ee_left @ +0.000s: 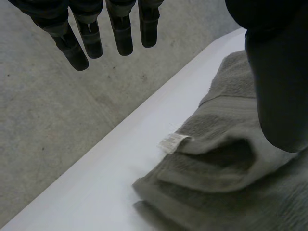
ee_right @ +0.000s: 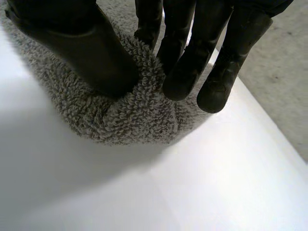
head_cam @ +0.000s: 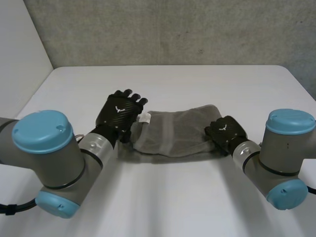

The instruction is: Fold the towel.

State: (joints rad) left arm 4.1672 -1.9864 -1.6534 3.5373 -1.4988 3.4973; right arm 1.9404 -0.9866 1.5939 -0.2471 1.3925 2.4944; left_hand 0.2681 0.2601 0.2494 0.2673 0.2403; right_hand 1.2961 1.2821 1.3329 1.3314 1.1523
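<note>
**Inspector:** Left hand (head_cam: 121, 112): condition at time of check?

**Technician:** Open, holding nothing. In the left wrist view its fingers (ee_left: 121, 36) were straight and clear of the towel (head_cam: 173, 132), reaching out beyond the towel's left end. The thumb (ee_left: 279, 91) lay over the towel's folds; contact could not be confirmed.

**Inspector:** Right hand (head_cam: 226, 131)?

**Technician:** Closed on the towel. In the right wrist view its thumb and fingers were curled together, pinching a bunched lump of pile at the towel's right end.

**Inspector:** Towel position?

**Technician:** The grey towel lay in loose, uneven folds between the two hands, with the white table (head_cam: 163, 84) beneath it and bare on every side of it. A small white label (ee_left: 173, 142) stuck out at the towel's left end, just beside the left hand.
</note>
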